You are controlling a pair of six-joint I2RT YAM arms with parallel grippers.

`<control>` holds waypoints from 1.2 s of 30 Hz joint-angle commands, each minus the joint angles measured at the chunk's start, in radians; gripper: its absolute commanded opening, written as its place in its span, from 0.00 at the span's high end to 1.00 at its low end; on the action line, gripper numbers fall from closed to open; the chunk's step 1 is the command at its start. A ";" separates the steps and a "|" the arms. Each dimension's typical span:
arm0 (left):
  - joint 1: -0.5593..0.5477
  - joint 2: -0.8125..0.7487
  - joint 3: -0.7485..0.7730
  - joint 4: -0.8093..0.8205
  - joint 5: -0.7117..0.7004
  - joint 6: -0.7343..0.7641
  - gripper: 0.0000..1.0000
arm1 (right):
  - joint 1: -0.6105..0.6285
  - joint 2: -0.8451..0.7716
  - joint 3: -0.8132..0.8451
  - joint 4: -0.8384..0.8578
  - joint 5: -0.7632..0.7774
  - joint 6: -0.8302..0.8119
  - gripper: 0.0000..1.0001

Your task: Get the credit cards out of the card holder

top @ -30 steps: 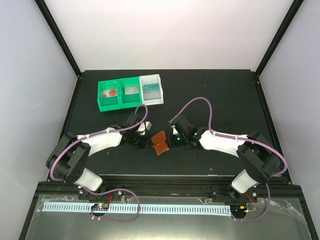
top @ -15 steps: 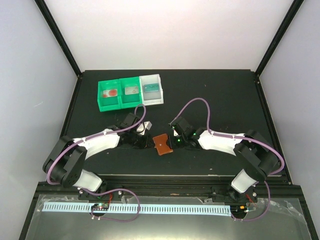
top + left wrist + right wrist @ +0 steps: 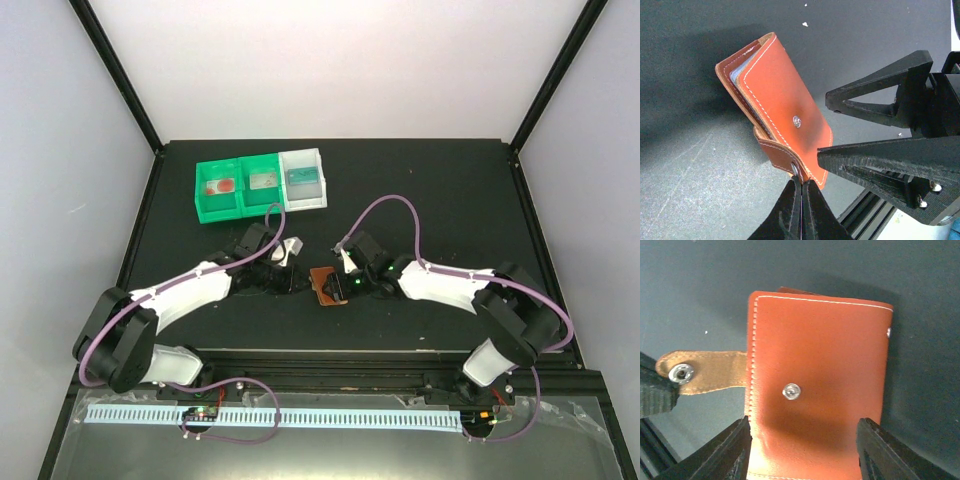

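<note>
1. Firstly, the left arm lies long and low over the worktop (image 3: 430, 190). It reaches from its base at 7 o'clock toward the centre, with the wrist turned to 3 o'clock.
2. The left end effector (image 3: 801, 187) is fully closed, and its fingertips pinch the tab (image 3: 710, 371) of the card holder (image 3: 777, 100). I judge this pinch is meant to anchor the holder, so that it cannot slide when the other arm works on it.
3. The card holder is near the middle of the worktop between the two wrists, at about 5 o'clock from the green bins (image 3: 237, 188) and the white bin (image 3: 303, 178). It is closed, with the snap stud facing up.
4. The credit cards (image 3: 735, 76) are not out yet. Only a pale edge shows between the leather leaves, so I cannot count them.
5. The right end effector (image 3: 804, 422) has its jaws apart, one finger at each long side of the holder, and it grips nothing. Probably it stands so to take the front leaf or to reach the cards.
6. The right arm comes from its base at 5 o'clock with a bent elbow, and the forearm points to 9 o'clock.
</note>
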 commanded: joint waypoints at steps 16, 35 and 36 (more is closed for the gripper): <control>0.007 -0.061 0.035 -0.022 0.034 -0.003 0.98 | 0.006 -0.008 0.043 0.008 -0.055 -0.035 0.31; 0.007 -0.109 0.040 -0.025 0.041 -0.010 0.99 | 0.007 0.009 0.062 -0.059 0.018 -0.061 0.33; 0.006 -0.110 0.038 -0.025 0.039 -0.010 0.98 | 0.007 0.007 0.061 -0.064 0.029 -0.062 0.34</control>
